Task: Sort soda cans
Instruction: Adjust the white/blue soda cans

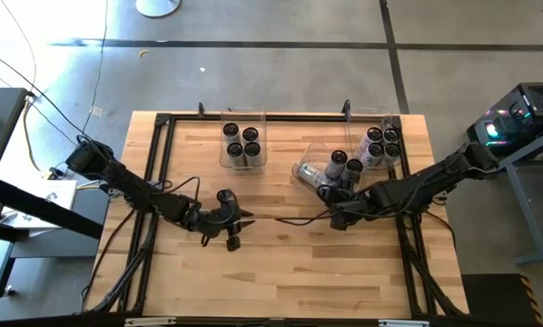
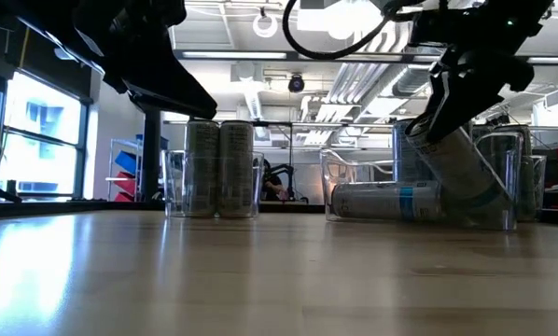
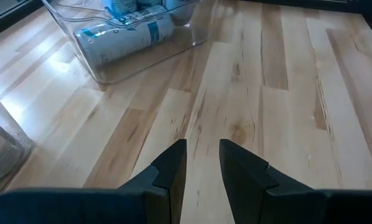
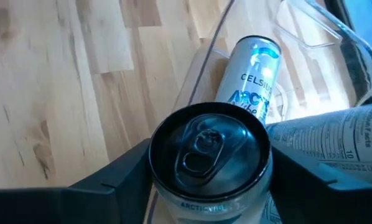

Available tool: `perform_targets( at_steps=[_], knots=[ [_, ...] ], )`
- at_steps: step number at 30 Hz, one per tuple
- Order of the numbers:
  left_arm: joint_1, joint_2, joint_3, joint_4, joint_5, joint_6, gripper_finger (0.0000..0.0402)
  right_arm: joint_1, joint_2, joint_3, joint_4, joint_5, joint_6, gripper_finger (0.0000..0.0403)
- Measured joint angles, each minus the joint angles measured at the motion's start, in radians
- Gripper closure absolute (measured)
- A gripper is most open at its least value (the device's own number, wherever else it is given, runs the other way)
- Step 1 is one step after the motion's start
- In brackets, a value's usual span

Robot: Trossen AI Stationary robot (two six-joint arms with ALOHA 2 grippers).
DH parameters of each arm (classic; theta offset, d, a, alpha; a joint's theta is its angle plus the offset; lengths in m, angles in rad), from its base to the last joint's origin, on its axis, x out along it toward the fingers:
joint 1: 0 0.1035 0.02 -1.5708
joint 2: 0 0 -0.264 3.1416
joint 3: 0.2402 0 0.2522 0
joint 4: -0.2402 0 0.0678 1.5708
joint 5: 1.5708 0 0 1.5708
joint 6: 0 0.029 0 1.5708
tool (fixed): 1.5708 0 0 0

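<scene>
A clear bin [image 1: 310,156] stands upright, set at an angle, at the table's middle right, with soda cans spilled inside it. One of them lies flat with a pale blue label [image 4: 251,74]. My right gripper [image 1: 338,194] is shut on a tilted soda can [image 2: 466,182], whose dark top [image 4: 208,149] faces the wrist camera. My left gripper [image 1: 232,227] hovers over bare wood at the middle left, its fingers [image 3: 203,144] a narrow gap apart with nothing between them. My right gripper pinches the can's upper side wall [image 4: 156,182], just under the top rim, with one finger [image 4: 127,171] on each side. The fingers slant down from above. The can leans tilted, its lower end [image 2: 498,215] down inside the upright bin, beside another lying can [image 4: 335,134].
A clear bin [image 1: 226,156] at the far middle holds several upright cans. Another bin [image 1: 397,123] at the far right holds several more. Black frame rails [image 1: 162,173] run round the table. Cables trail from both arms. Bare wood [image 1: 281,272] fills the near half.
</scene>
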Motion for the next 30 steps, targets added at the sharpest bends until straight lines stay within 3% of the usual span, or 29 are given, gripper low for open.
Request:
perform_targets(
  at_steps=[11,19,24,30],
  knots=[
    [-0.002,0.0,0.0,-0.001,0.0,0.0,0.0312,0.061,-0.133,0.0,-0.162,0.208,0.351,0.0161],
    [-0.003,0.0,0.0,-0.004,0.0,-0.001,0.0312,0.174,-0.257,0.0,-0.298,0.374,0.614,0.0161],
    [-0.003,0.0,0.0,-0.006,-0.001,-0.001,0.0312,0.24,-0.27,-0.018,-0.288,0.423,0.726,0.0161],
    [-0.009,0.0,0.0,-0.007,-0.001,0.007,0.0312,0.285,-0.272,-0.14,-0.198,0.45,0.852,0.0161]
  ],
)
